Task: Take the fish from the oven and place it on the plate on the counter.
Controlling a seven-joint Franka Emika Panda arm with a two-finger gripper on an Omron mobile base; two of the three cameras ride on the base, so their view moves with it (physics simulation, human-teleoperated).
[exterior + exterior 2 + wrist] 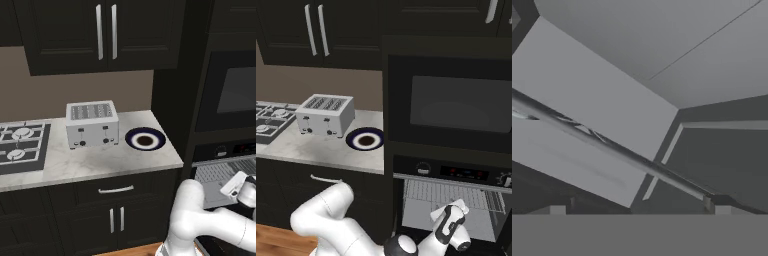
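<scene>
The oven (448,200) stands open, its grey cavity clear between the side walls, with a silver wire rack (456,192) spanning the upper part (a bar of it crosses the hand view). On the counter (100,162), the toaster (92,124) stands just left of the plate (145,139); bare stone lies near the plate's front edge.

Both base views looked forward and down, sharing the counter (90,162), plate (145,139) and oven (448,200) from opposite sides. The hand view sat close, apparently inside the oven.
</scene>
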